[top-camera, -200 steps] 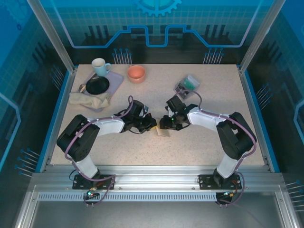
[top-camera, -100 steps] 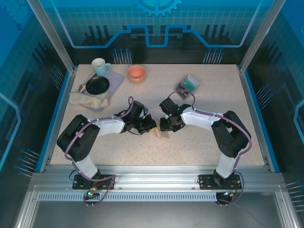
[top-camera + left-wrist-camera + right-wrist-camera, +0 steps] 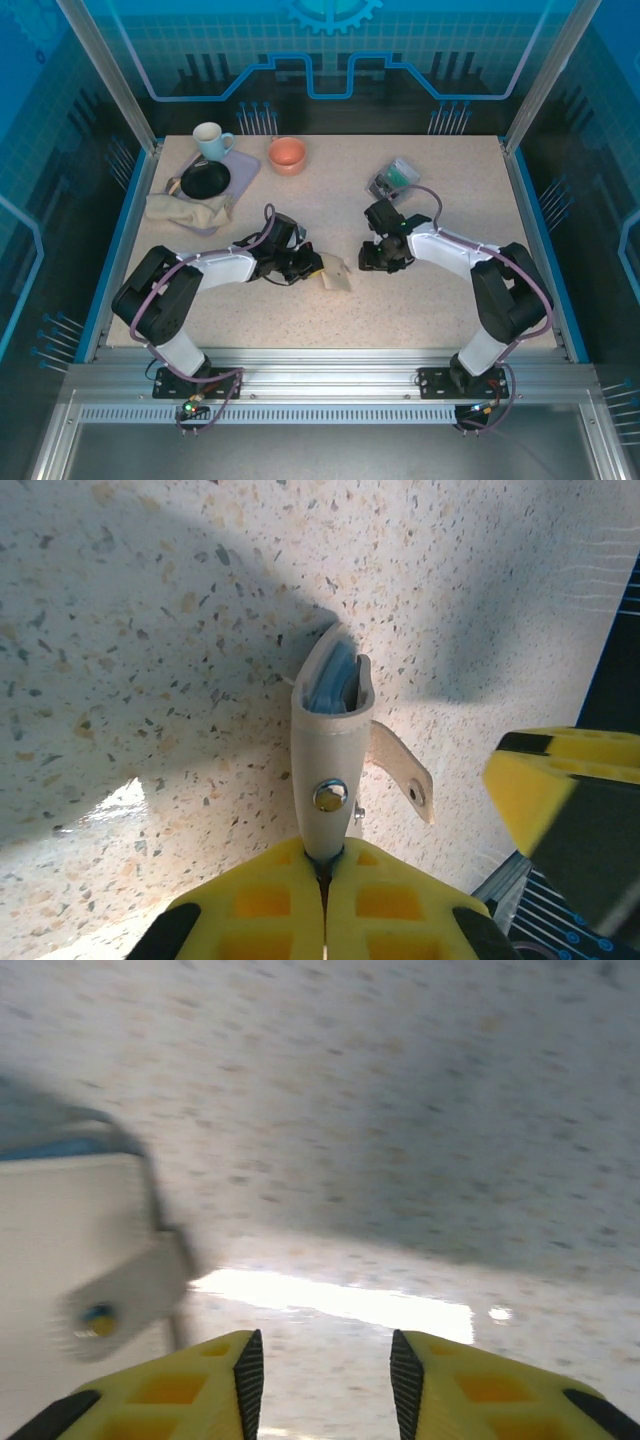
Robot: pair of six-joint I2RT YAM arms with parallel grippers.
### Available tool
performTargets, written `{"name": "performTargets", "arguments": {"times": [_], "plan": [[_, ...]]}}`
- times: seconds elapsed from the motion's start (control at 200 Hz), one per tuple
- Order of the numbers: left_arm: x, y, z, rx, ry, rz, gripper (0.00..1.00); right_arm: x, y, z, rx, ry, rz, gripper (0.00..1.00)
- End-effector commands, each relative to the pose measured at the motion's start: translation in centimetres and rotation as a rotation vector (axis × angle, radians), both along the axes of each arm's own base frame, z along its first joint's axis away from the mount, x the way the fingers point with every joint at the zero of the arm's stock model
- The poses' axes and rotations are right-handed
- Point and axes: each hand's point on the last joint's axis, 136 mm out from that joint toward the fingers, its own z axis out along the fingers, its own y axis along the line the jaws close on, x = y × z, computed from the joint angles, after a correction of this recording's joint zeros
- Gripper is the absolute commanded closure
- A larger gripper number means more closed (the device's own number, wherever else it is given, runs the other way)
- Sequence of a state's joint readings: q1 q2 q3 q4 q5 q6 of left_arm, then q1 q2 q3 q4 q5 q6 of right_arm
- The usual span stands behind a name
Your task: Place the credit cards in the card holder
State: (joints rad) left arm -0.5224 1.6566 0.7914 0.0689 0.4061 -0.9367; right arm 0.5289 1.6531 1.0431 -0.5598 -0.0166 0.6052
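My left gripper (image 3: 308, 266) (image 3: 325, 868) is shut on the bottom edge of the beige card holder (image 3: 336, 273) (image 3: 330, 742), which it holds edge-on just above the table. Blue-teal edges of credit cards (image 3: 333, 683) show in the holder's open top. Its snap strap (image 3: 401, 771) hangs loose to the right. My right gripper (image 3: 368, 262) (image 3: 325, 1355) stands open a short way right of the holder, with nothing between its fingers. The holder (image 3: 70, 1235) is a blur at the left in the right wrist view. One yellow right finger (image 3: 560, 780) shows in the left wrist view.
A clear plastic box (image 3: 393, 178) with teal and dark contents lies behind the right arm. At the back left stand a white mug (image 3: 210, 140), a black dish (image 3: 205, 180) on a lavender tray (image 3: 243, 163), a beige cloth (image 3: 187, 210) and an orange bowl (image 3: 287, 155).
My right gripper has drawn back to the right, away from the card holder, and its jaws are empty. The left gripper keeps hold of the holder, which now shows uncovered.
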Motion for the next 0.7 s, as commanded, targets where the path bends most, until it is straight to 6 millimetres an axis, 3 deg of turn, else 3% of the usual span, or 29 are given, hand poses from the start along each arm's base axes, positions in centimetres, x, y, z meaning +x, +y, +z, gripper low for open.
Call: {"name": "performTargets", "arguments": {"times": [0.0, 0.115, 0.275, 0.355, 0.485, 0.695], "plan": [[-0.2, -0.2, 0.7, -0.003, -0.012, -0.039, 1.0, 0.4, 4.0, 2.0, 0.147, -0.017, 0.076, 0.52], [-0.1, -0.5, 1.0, -0.011, -0.019, -0.05, 1.0, 0.0, 6.2, 1.6, 0.169, 0.001, 0.132, 0.43], [0.0, -0.5, 1.1, -0.014, -0.021, -0.053, 1.0, -1.0, 6.7, -0.8, 0.079, 0.064, 0.181, 0.41], [0.0, -0.5, 1.1, -0.009, -0.022, -0.055, 1.0, -1.4, 5.0, -2.1, -0.036, 0.079, 0.161, 0.45], [-0.4, -0.1, 0.6, 0.015, -0.011, -0.056, 1.0, -1.7, 1.5, -3.4, -0.137, 0.101, 0.1, 0.59], [-1.5, 0.7, -0.8, 0.063, 0.009, -0.087, 0.99, -1.7, -1.3, -3.9, -0.146, 0.126, 0.027, 0.62]]}}
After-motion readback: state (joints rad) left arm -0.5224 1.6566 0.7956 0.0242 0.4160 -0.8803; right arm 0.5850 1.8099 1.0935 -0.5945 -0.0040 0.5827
